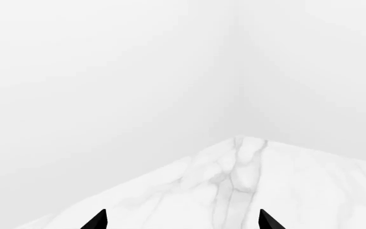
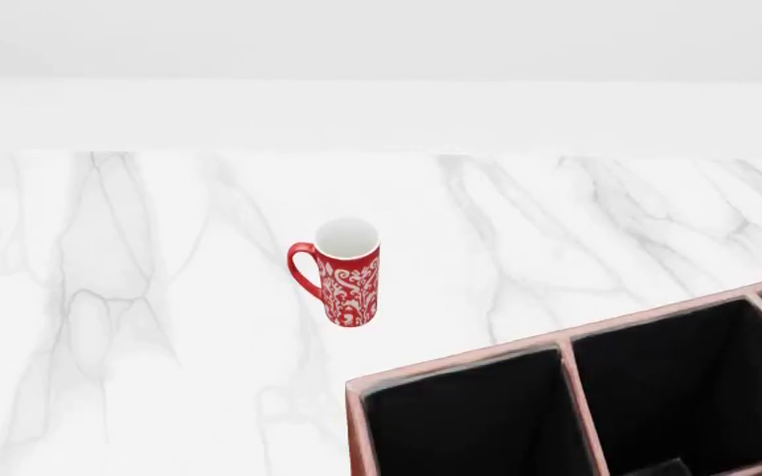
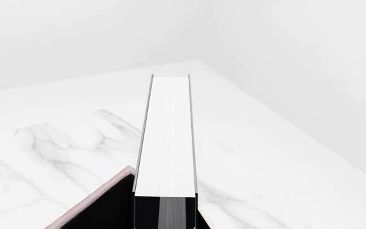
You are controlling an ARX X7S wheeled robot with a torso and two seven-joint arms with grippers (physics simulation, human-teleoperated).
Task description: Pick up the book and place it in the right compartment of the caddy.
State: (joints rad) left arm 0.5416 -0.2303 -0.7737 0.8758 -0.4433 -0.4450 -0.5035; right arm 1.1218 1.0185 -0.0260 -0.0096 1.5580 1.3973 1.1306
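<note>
The book (image 3: 167,143) fills the middle of the right wrist view, seen edge-on with white page edges between thin black covers. It hangs in the air over a corner of the caddy (image 3: 84,205), so my right gripper is shut on it; the fingers themselves do not show. In the head view the reddish-brown caddy (image 2: 460,359) sits at the lower right with black-lined compartments split by a divider (image 2: 579,407). Neither the book nor either gripper shows there. My left gripper (image 1: 184,222) is open and empty above the marble table (image 1: 297,181).
A red-and-white patterned mug (image 2: 341,273) stands upright on the marble table (image 2: 130,297), left of and behind the caddy. White walls close off the table's far edge and meet at a corner (image 1: 237,71).
</note>
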